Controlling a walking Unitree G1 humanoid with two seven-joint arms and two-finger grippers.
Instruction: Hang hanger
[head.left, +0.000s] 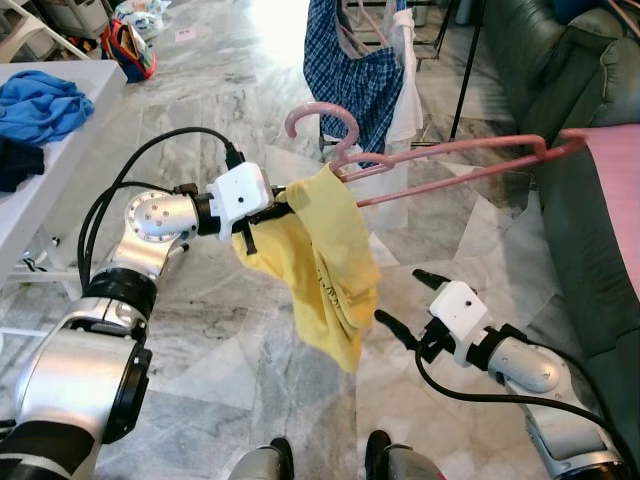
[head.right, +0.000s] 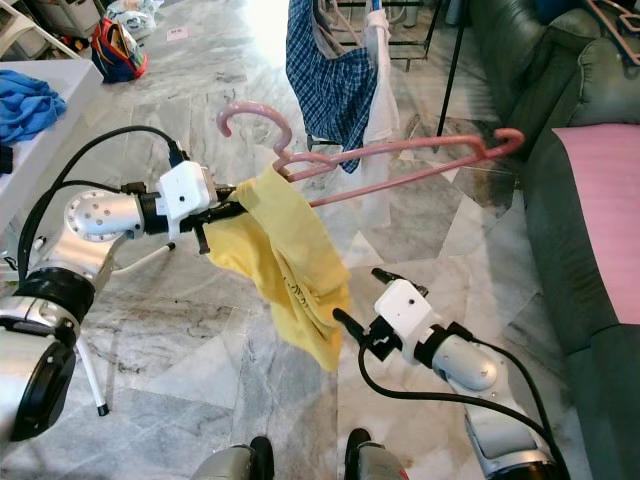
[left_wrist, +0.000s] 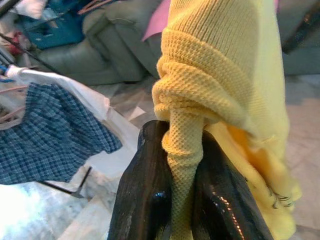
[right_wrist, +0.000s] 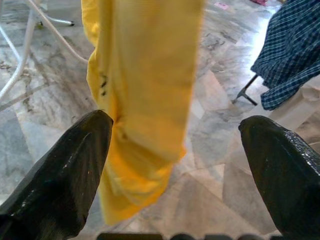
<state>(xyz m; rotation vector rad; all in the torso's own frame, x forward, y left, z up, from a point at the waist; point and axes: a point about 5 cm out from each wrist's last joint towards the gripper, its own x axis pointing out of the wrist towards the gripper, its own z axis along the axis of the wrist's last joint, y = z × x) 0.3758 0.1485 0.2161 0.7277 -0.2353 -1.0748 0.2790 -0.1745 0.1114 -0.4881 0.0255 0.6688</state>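
Left gripper (head.left: 268, 213) pinches my yellow garment (head.left: 320, 265) at its bunched top; one pink hanger (head.left: 440, 160) threads through it, reaching right toward the sofa (head.left: 560, 120). Right gripper (head.left: 405, 305) hangs open, near and right of the cloth's lower edge.

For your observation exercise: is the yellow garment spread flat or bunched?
Bunched: the yellow garment hangs crumpled over the pink hanger, a gathered fold pinched in the left tool.
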